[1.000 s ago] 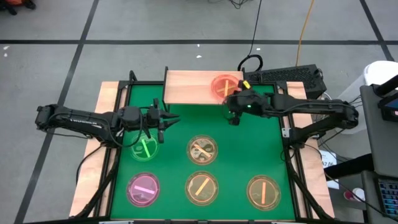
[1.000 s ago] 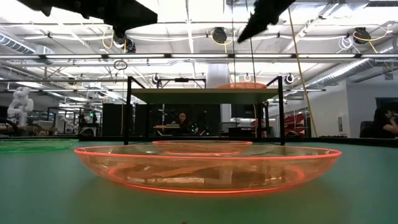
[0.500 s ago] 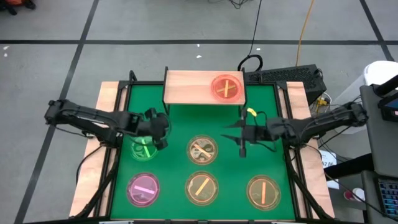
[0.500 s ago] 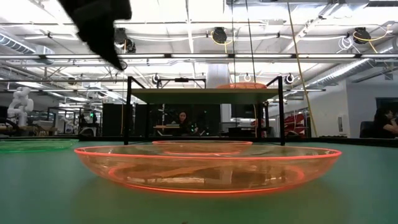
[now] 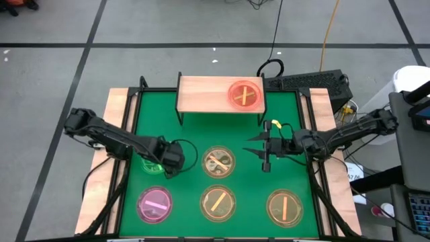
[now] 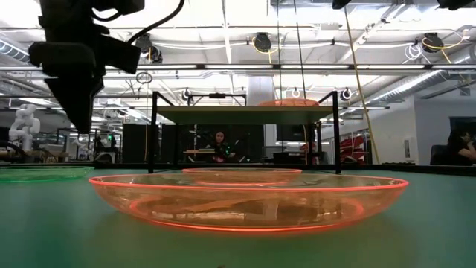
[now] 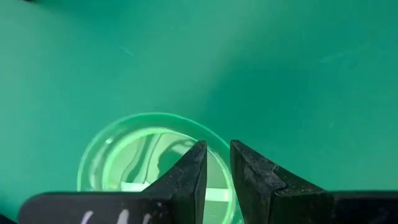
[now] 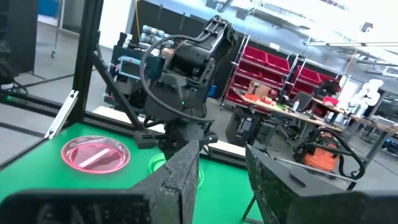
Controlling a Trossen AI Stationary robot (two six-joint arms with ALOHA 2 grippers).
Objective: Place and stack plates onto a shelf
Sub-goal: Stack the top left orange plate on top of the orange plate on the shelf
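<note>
Left gripper point(image 7: 216, 163) points down over green plate point(image 7: 134, 149) (fingers parted) — empty.

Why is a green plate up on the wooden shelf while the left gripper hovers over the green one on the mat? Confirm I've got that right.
Not quite: the plate on the shelf is pink with a yellow cross, not green, as the high view shows. The rest holds: the left gripper hovers over the green plate on the mat.

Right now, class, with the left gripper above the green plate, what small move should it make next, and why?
Probably lower the left gripper until its open fingers straddle the near rim of the green plate. It hangs just above that rim, holding nothing, and only the pink plate sits on the shelf.
</note>
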